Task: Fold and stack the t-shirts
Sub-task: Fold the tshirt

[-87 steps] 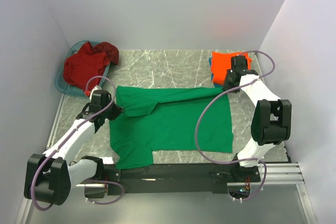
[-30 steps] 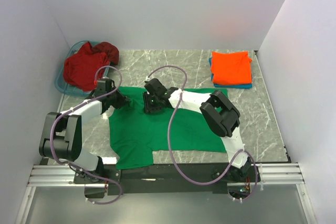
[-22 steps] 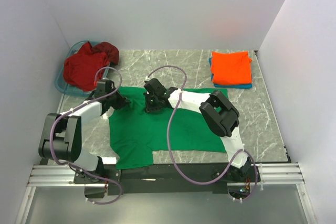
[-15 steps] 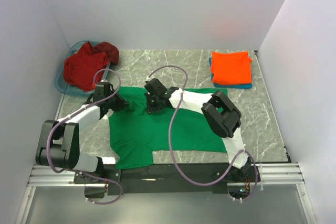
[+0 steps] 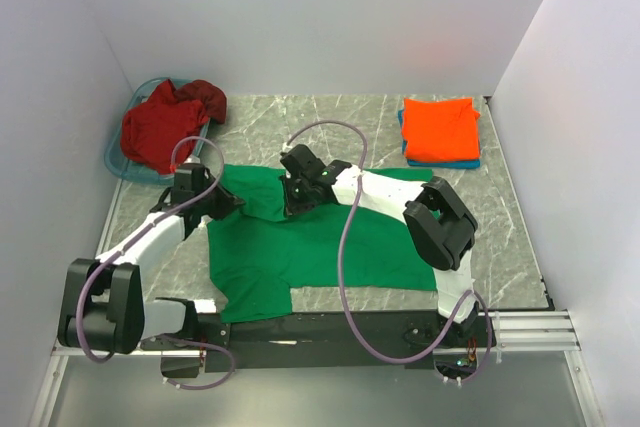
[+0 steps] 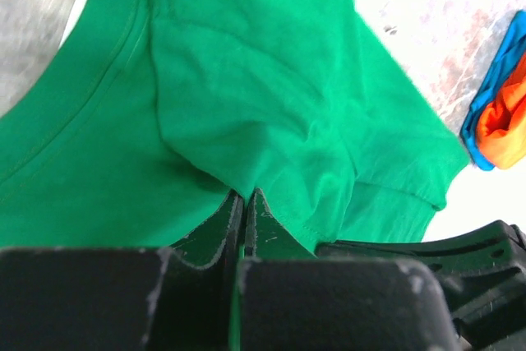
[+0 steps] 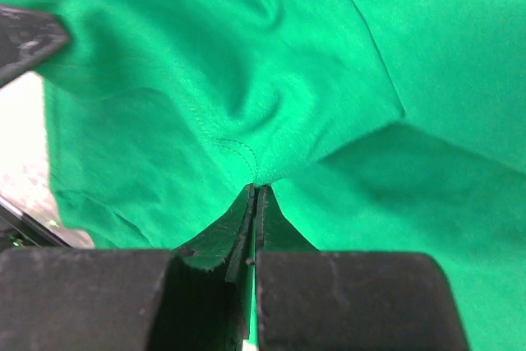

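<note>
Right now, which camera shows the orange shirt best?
The top external view: the whole folded orange shirt shows, far right. The left wrist view catches only a sliver at its right edge; the right wrist view shows none.

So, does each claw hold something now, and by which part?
Both hold the green t-shirt. The left claw pinches a fold of cloth at its left side; the right claw pinches a stitched hem near the far middle.
</note>
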Robot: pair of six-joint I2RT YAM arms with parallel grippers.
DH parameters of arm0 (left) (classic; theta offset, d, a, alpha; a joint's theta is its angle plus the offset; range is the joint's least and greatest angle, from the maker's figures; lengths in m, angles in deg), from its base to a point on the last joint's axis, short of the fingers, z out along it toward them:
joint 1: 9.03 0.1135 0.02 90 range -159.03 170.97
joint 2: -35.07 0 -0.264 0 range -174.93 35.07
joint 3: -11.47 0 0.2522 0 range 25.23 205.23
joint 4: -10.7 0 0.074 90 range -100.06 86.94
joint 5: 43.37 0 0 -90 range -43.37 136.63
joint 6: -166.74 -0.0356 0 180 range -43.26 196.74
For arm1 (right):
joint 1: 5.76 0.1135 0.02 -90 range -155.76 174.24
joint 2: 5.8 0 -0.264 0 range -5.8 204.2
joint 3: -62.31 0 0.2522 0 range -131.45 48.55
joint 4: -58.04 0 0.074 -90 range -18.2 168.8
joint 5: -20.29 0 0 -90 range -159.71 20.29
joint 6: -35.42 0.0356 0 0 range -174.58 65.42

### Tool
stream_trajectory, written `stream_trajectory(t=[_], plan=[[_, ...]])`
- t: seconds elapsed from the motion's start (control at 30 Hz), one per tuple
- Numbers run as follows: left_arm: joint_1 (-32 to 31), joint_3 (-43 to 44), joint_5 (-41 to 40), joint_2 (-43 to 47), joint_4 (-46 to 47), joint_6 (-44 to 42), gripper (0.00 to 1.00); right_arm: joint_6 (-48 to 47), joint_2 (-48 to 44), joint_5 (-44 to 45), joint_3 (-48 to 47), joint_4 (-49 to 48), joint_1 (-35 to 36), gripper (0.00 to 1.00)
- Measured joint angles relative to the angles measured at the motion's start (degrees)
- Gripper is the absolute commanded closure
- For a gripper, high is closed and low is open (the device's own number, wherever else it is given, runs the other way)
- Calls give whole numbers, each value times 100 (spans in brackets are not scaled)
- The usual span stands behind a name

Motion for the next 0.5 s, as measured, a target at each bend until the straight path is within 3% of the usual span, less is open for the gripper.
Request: stream_trajectory(t=[0.4, 0.5], plan=[[-85, -546, 17, 581, -511, 52, 99, -155, -13, -87, 0, 730, -9, 100], [-118, -664, 28, 625, -566, 66, 89, -214, -33, -118, 11, 813, -13, 99]])
